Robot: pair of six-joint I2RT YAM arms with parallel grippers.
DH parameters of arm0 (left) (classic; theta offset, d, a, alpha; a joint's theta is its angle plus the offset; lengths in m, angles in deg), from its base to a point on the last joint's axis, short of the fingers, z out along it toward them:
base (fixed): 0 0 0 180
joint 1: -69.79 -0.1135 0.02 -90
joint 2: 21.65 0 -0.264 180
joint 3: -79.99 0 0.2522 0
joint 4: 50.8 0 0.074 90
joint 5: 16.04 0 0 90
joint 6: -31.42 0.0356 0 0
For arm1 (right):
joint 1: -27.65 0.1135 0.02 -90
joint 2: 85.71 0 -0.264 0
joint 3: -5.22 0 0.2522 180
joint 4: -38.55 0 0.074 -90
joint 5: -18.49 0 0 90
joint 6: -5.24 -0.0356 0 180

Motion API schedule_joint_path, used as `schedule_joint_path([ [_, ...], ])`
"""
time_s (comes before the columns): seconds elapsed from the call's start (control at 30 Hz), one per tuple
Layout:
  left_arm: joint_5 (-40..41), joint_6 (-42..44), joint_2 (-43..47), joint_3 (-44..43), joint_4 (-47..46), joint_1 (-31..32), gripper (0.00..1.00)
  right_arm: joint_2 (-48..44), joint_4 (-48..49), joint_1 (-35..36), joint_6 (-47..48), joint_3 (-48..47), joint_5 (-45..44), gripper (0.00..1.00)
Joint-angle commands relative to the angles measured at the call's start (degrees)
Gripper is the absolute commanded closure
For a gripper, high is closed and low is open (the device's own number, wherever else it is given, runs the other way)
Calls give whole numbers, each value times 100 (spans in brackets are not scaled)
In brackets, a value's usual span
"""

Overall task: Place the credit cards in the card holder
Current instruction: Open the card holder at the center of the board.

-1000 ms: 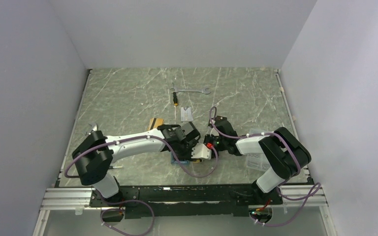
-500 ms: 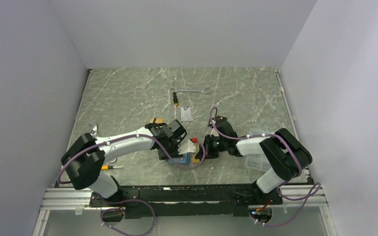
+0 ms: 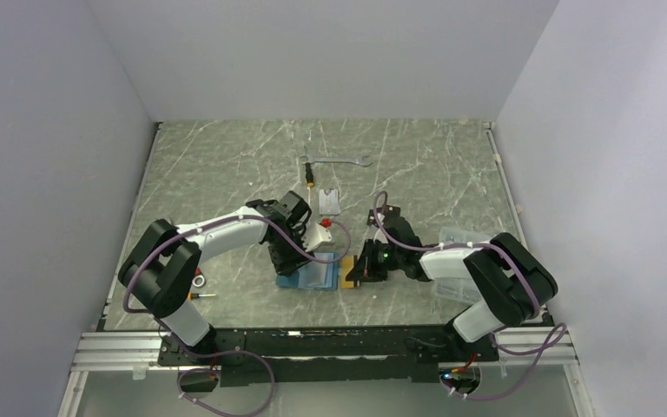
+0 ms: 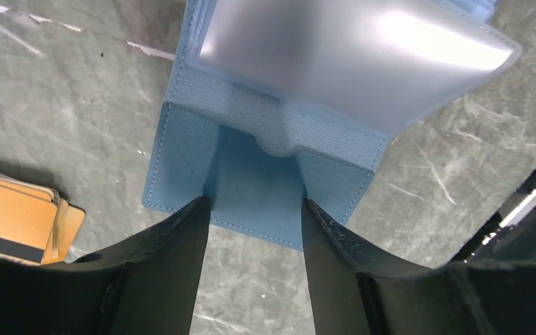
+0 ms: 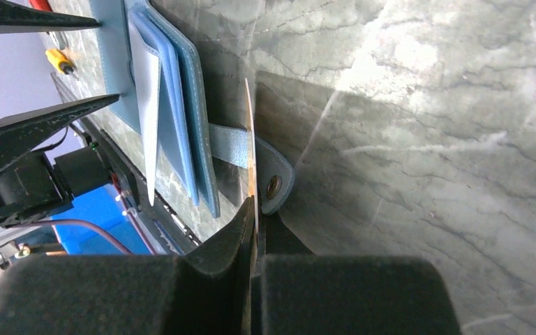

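The card holder (image 3: 317, 274) lies opened on the table, teal-blue with paler pockets and a clear window (image 4: 349, 56). My left gripper (image 3: 298, 259) is at its left edge. Its fingers stand apart, tips (image 4: 255, 202) over the holder's near flap (image 4: 255, 174), gripping nothing. My right gripper (image 3: 356, 271) is shut on one orange credit card (image 3: 346, 274), seen edge-on (image 5: 251, 132) beside the holder's snap tab (image 5: 276, 185), just right of the holder (image 5: 171, 105). A stack of orange credit cards (image 4: 10, 223) with a black stripe lies behind the holder.
At the back lie a wrench (image 3: 337, 161), a yellow-handled screwdriver (image 3: 312, 182) and a clear packet (image 3: 330, 201). Another clear packet (image 3: 452, 280) sits under the right arm. A small screwdriver (image 3: 200, 295) lies near the left arm's base. Walls close in on three sides.
My left arm has pulled back to the left, still over the holder, and its jaws have widened. The holder now lies mostly uncovered. My right gripper has stayed almost still with its card.
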Motion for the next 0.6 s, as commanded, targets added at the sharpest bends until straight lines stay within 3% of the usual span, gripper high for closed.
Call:
schedule_joint_path([
  [0.0, -120, 244, -95, 146, -437, 128, 44, -50, -1406, -34, 298, 393, -1401, 100],
  [0.33, 385, 460, -127, 790, -1226, 519, 46, -364, -1871, -33, 271, 306, -1557, 100],
  [0.57, -154, 283, 446, 447, -844, 515, 46, -510, -2130, -4, 258, 171, -1669, 100],
])
